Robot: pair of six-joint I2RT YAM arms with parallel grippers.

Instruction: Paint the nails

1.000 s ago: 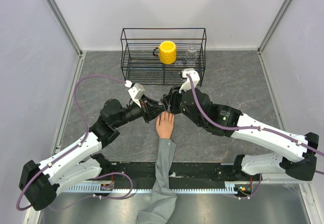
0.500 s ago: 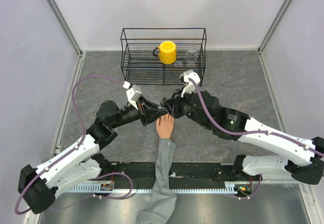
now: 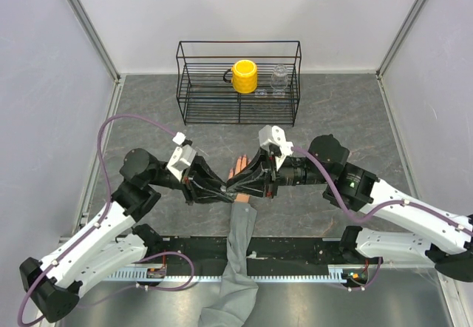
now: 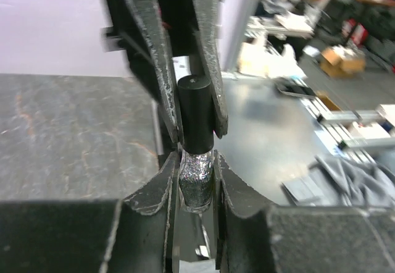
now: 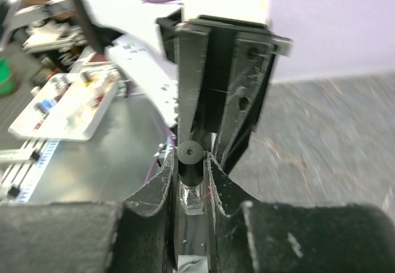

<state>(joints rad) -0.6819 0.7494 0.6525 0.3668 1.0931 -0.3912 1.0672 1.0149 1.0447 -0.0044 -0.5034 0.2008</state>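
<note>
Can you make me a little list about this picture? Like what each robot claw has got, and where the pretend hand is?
left gripper: jaws shut on the bottle, on its glass part
right gripper: jaws shut on the black cap
cap: on the bottle
hand: on the table, below both grippers, partly hidden
nails: too small to tell if painted
sleeve: grey, runs to the near edge
rack: black wire, at the back, holds a yellow mug and a clear jar
</note>
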